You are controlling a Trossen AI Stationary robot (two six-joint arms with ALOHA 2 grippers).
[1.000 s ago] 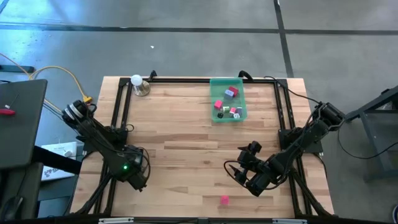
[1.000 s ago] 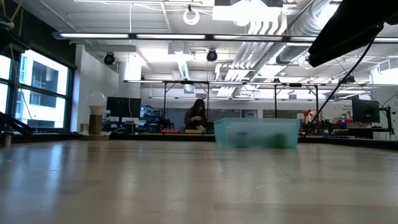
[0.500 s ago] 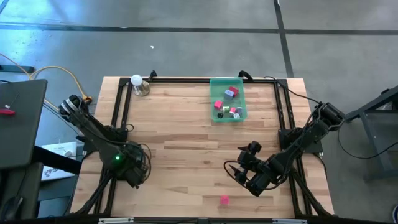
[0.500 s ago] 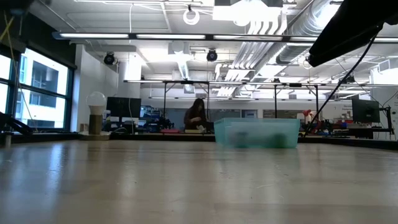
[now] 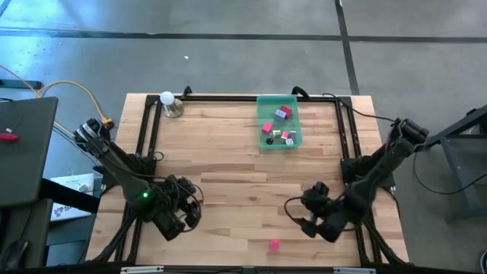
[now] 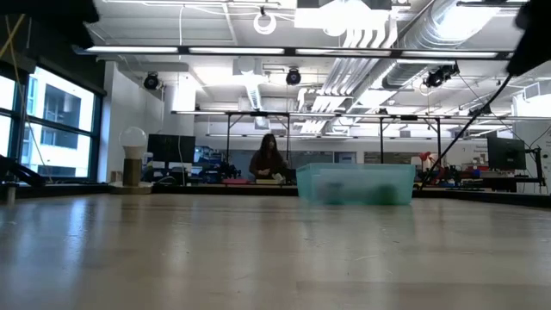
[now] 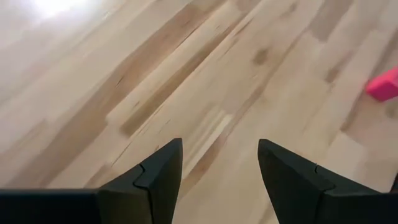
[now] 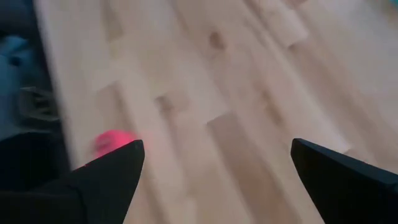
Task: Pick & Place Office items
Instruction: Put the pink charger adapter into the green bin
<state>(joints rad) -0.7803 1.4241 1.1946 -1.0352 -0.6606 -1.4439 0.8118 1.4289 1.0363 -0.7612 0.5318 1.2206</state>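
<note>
the wooden table (image 5: 228, 175) is being worked from both sides. at its twelve-to-one o'clock edge the translucent green tray (image 5: 278, 101) is holding a handful of office items (image 5: 282, 113). the right gripper (image 5: 304, 217) is being held over the table's five o'clock area with its fingers (image 8: 106, 177) spread wide and nothing between them. the left gripper (image 5: 192, 213) is being held at about seven o'clock, fingers (image 7: 152, 180) parted and empty. one pink block (image 5: 274, 244) is lying alone near the six o'clock edge, just beside the right gripper. this block is judged to be the piece in hand: the right gripper should be lowered squarely over it, one finger on either side, before being closed, since so small a piece is easily nudged away.
</note>
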